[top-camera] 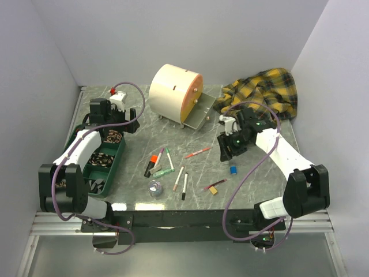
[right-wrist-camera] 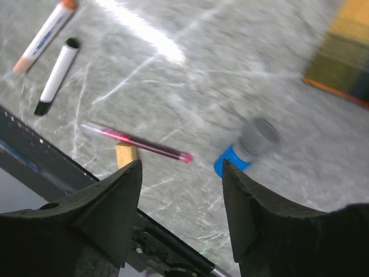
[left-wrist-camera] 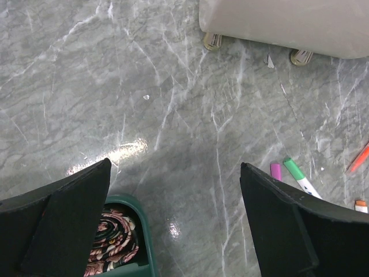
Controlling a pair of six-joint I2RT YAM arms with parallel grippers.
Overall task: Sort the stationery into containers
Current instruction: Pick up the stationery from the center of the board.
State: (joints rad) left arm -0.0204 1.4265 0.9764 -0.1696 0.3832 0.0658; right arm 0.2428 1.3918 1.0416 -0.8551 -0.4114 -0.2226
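Note:
The stationery lies scattered mid-table: an orange-capped black marker [top-camera: 151,163], a green pen [top-camera: 169,158], a pink pen [top-camera: 198,152], two white pens [top-camera: 179,178], a clear tape roll [top-camera: 154,186], a tan block [top-camera: 213,190] and a small blue-and-grey piece [top-camera: 233,169]. The cream round-topped cabinet [top-camera: 173,92] stands at the back with one drawer [top-camera: 204,109] pulled out. My right gripper [right-wrist-camera: 181,173] hangs open above the table. The blue piece [right-wrist-camera: 248,147] is just past its right finger, and the pink pen [right-wrist-camera: 135,141] and tan block [right-wrist-camera: 125,154] just past its left. My left gripper [left-wrist-camera: 174,173] is wide open over bare table.
A green tray [top-camera: 92,167] of rolled patterned cloth sits at the left, its corner [left-wrist-camera: 144,231] under my left finger. The yellow plaid cloth [top-camera: 265,92] lies bunched at the back right. Walls close in on three sides.

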